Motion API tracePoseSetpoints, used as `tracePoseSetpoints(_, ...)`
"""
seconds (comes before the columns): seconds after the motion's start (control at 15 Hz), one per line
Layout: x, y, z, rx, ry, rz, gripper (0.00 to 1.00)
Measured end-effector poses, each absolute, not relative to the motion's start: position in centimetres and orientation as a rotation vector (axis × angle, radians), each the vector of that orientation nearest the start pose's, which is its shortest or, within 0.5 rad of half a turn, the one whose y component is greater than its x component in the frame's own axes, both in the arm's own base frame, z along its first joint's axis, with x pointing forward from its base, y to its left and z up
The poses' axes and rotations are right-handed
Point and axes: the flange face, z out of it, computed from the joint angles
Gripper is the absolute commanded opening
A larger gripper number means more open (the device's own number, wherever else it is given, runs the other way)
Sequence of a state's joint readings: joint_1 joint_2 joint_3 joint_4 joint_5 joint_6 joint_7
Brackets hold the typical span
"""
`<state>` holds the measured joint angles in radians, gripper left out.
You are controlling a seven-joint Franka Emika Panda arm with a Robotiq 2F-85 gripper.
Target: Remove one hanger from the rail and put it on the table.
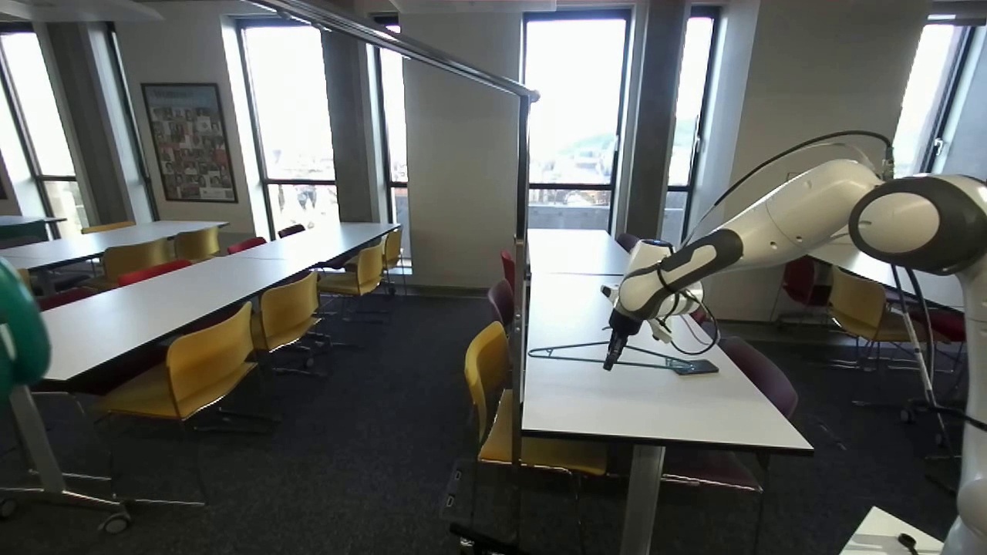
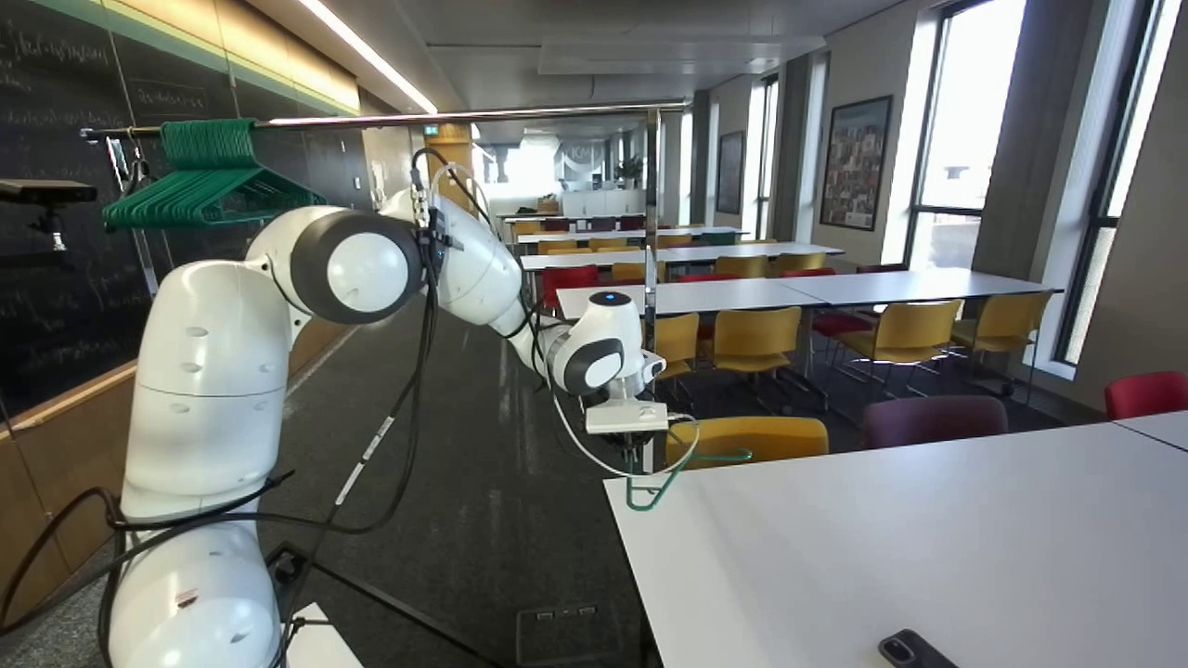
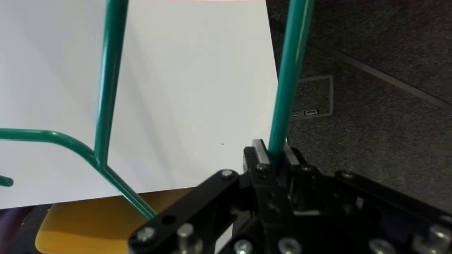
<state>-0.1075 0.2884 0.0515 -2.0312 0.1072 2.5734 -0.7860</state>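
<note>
The green hanger is gripped by one of its bars in the wrist view. My gripper is shut on that bar. In both exterior views the hanger is held near the edge of the white table, with the gripper pointing down at it. It seems held above the tabletop; the size of the gap cannot be told. The rail runs high up, away from the gripper. Several other green hangers hang on it.
A dark phone lies on the table. The rail's upright post stands by the table's side. A yellow chair is tucked against the table edge. Cables hang along the arm.
</note>
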Motion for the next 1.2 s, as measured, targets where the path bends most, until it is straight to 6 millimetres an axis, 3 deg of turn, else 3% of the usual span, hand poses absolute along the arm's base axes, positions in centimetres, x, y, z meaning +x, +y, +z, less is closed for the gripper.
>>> tracePoseSetpoints(0.53, 62.4, -9.7, 26.4, -2.886, -1.027, -0.364, 0.03)
tracePoseSetpoints(1.2, 61.8, -13.9, 20.3, -2.946, -1.061, -0.343, 0.03)
